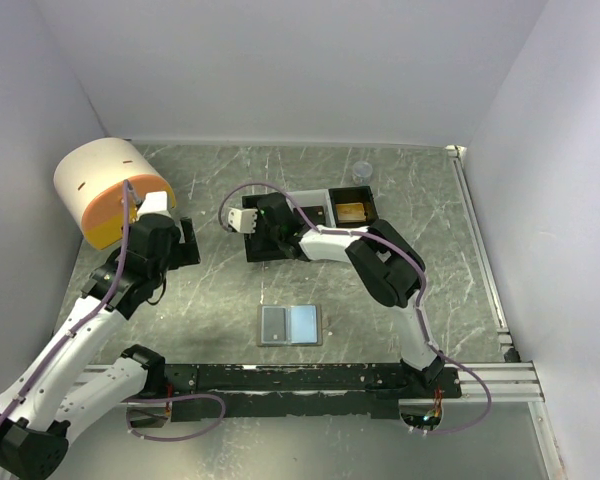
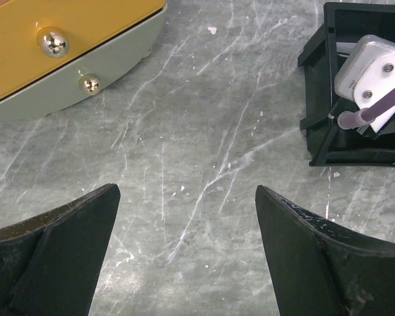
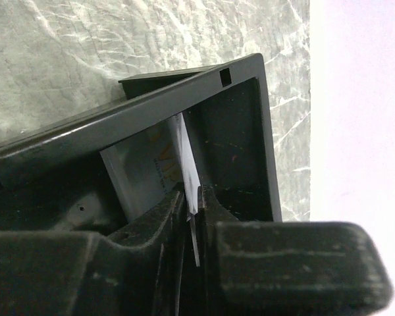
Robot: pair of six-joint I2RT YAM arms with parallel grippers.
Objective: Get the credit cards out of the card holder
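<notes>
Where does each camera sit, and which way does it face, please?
Top external: above and behind the robot, looking down on the table, card holder and tray; both arms show.
Left wrist: on the left arm, facing down at the table; the open left jaws show.
Right wrist: on the right arm, looking into the card holder; the right jaws pinch a white card.
Shared: all three see the card holder.

**Robotics laboratory test cell.** A left arm (image 1: 80, 340) and a right arm (image 1: 380, 262) are bolted to a black base rail (image 1: 300, 378) at the near edge of a marble-patterned table (image 1: 430, 210). Plain white walls (image 1: 300, 70) enclose the table on 3 sides. Purple cables (image 1: 127, 215) run along the arms, and an aluminium profile (image 1: 495, 372) carries the rail.
</notes>
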